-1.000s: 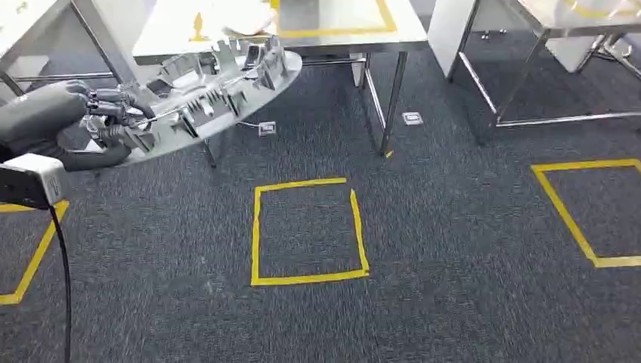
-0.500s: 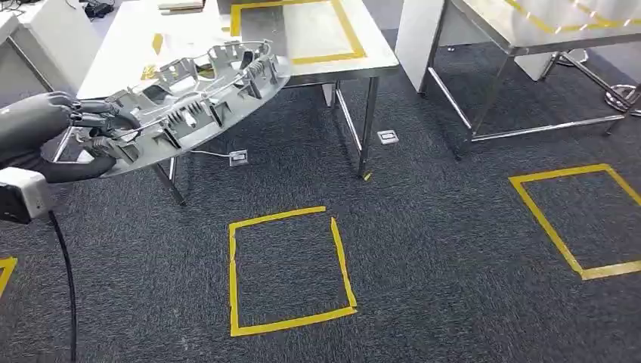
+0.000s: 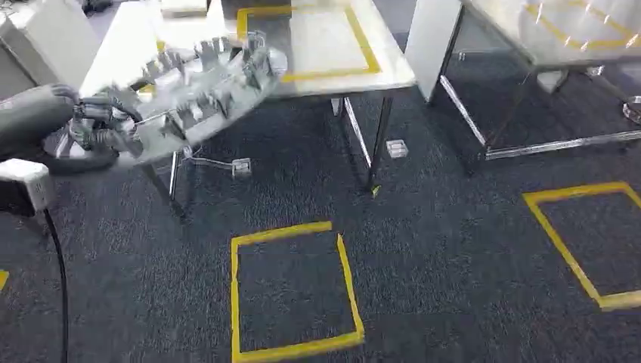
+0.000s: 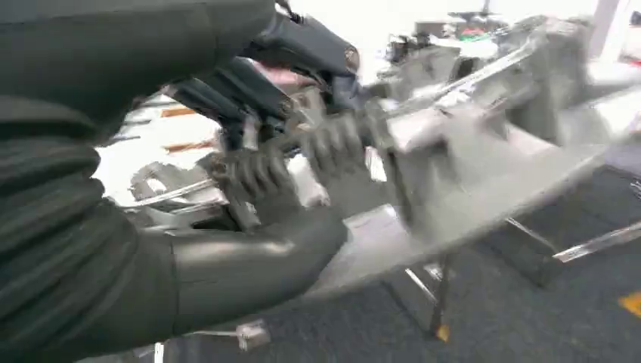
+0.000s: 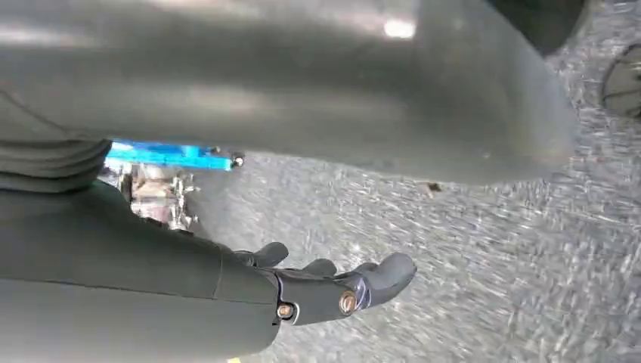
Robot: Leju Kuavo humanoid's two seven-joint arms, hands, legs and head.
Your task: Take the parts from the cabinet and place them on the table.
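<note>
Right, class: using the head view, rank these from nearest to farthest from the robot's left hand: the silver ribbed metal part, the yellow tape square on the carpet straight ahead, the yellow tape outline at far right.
1. Silver ribbed metal part: held in the left hand.
2. Yellow tape square: centre of carpet.
3. Yellow tape outline: far right.

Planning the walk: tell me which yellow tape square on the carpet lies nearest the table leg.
The complete yellow tape square in the middle of the dark carpet, just below the steel table's front leg. The other yellow square lies far right, cut off by the frame.
</note>
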